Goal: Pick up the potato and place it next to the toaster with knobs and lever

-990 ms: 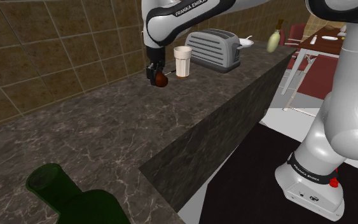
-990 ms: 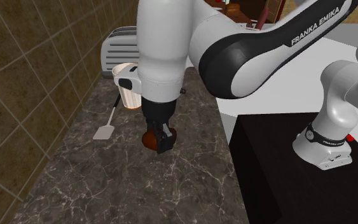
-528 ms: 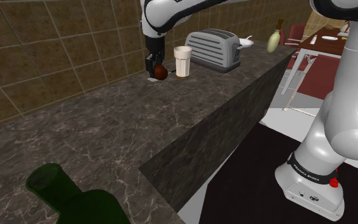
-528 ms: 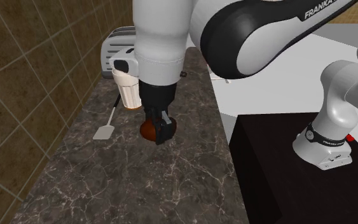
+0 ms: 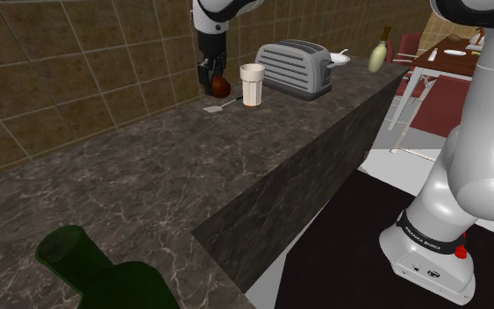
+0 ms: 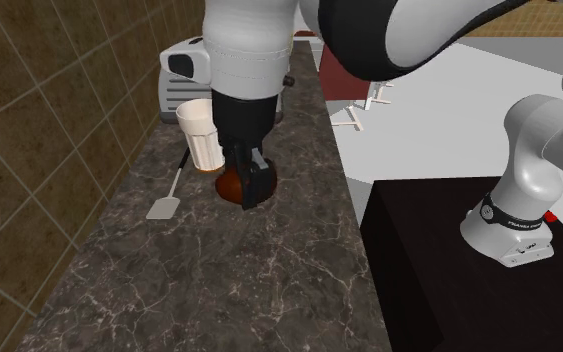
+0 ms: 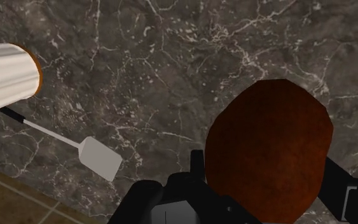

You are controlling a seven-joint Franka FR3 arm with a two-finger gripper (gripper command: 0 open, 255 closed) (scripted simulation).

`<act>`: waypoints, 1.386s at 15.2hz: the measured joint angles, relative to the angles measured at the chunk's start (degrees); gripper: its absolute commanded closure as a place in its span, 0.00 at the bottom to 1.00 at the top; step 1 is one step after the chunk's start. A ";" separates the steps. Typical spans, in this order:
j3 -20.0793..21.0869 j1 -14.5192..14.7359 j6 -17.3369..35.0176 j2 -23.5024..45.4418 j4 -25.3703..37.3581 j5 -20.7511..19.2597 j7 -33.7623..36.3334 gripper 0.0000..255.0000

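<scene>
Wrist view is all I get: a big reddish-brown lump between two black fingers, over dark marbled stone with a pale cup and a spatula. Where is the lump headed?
Observer: Probably toward a grey toaster. In the shoulder view it stands farther along the counter, just beyond the pale cup.
Visitor: Is the lump resting on the stone?
Observer: No. In the shoulder view the potato hangs clear of the counter, clasped in the gripper.
Visitor: Anything else up there?
Observer: A dark green bottle at the counter's near end, far from the gripper.
</scene>
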 measured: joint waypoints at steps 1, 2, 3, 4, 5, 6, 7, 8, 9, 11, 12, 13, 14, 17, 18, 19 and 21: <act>0.01 0.02 -0.67 -0.09 0.58 0.01 -0.02 1.00; -0.02 -0.04 -1.51 -0.01 1.51 0.06 -0.19 1.00; 0.00 0.00 -2.31 0.05 2.38 0.06 -0.18 1.00; 0.00 -0.01 -2.94 -0.02 2.93 0.09 -0.25 1.00; 0.02 0.04 -3.94 0.11 4.06 0.09 -0.26 1.00; 0.03 0.05 -4.62 0.01 4.65 0.11 -0.29 1.00; 0.04 0.06 -5.54 0.23 5.79 0.12 -0.35 1.00; 0.05 0.09 -6.17 0.18 6.37 0.12 -0.35 1.00; 0.07 0.12 -6.92 0.12 7.04 0.12 -0.36 1.00; 0.04 0.09 -8.53 0.37 8.91 0.15 -0.54 1.00; 0.05 0.11 -9.42 0.65 10.10 0.15 -0.58 1.00; 0.05 0.12 -10.19 0.77 10.98 0.15 -0.64 1.00; 0.04 0.12 -11.13 1.06 12.23 0.15 -0.71 1.00; 0.05 0.19 -13.87 1.87 15.75 0.14 -0.84 1.00; 0.03 0.17 -14.82 2.28 17.13 0.14 -0.97 1.00; 0.03 0.20 -15.91 2.79 18.73 0.12 -1.01 1.00; 0.07 0.30 -17.35 3.07 20.44 0.10 -1.00 1.00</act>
